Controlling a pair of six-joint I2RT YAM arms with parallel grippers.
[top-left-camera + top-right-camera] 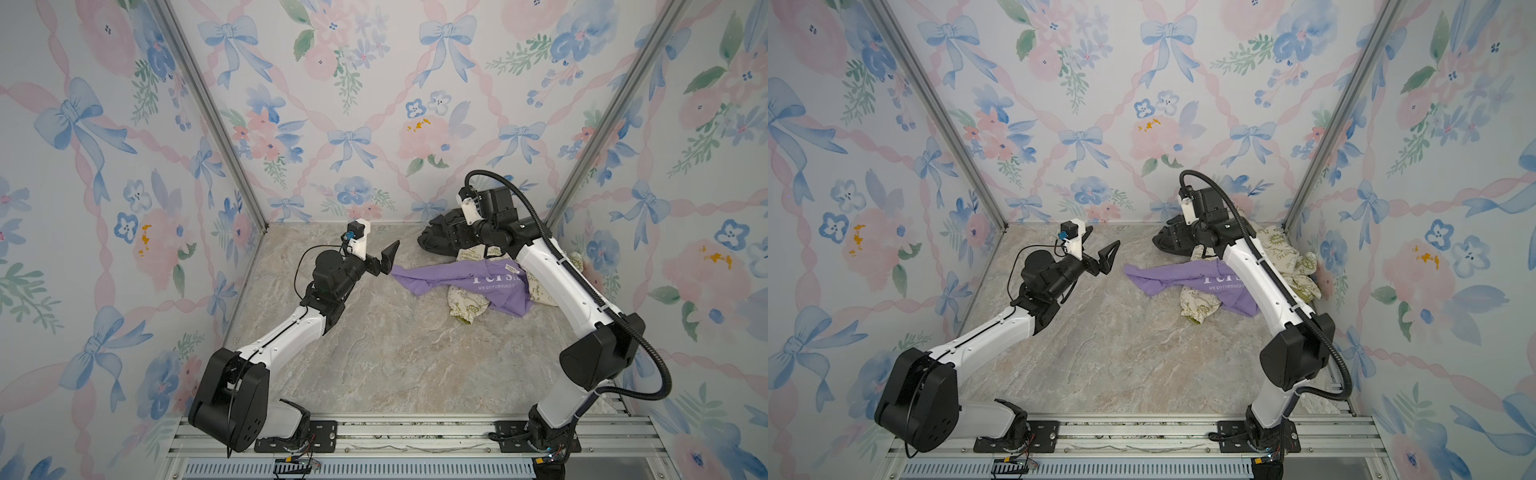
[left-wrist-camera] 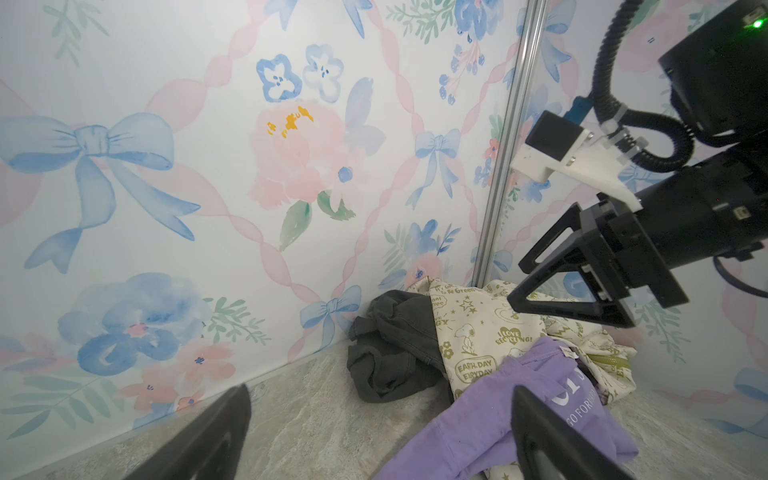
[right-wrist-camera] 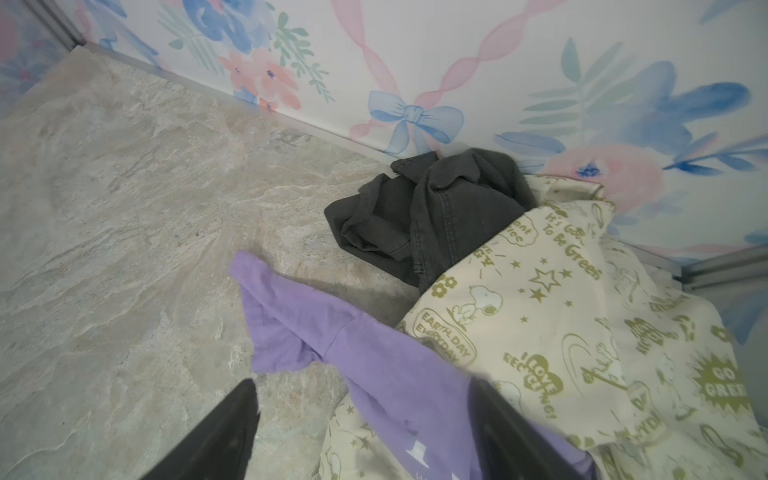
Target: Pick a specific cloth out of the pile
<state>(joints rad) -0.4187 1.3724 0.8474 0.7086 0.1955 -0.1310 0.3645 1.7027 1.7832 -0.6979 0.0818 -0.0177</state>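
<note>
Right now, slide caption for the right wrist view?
Open right pincer above purple shirt draped over cream garment, dark garment behind.

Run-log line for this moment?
purple shirt: lying across pile, unheld | left gripper: jaws open, near shirt | right gripper: jaws open, above pile

floor point(image 1: 374, 353) open left, pile point(image 1: 478, 280) far right

Bright, even, diffuse light; faint soft shadows; wrist views wide-angle, nearest foreground blurred
</note>
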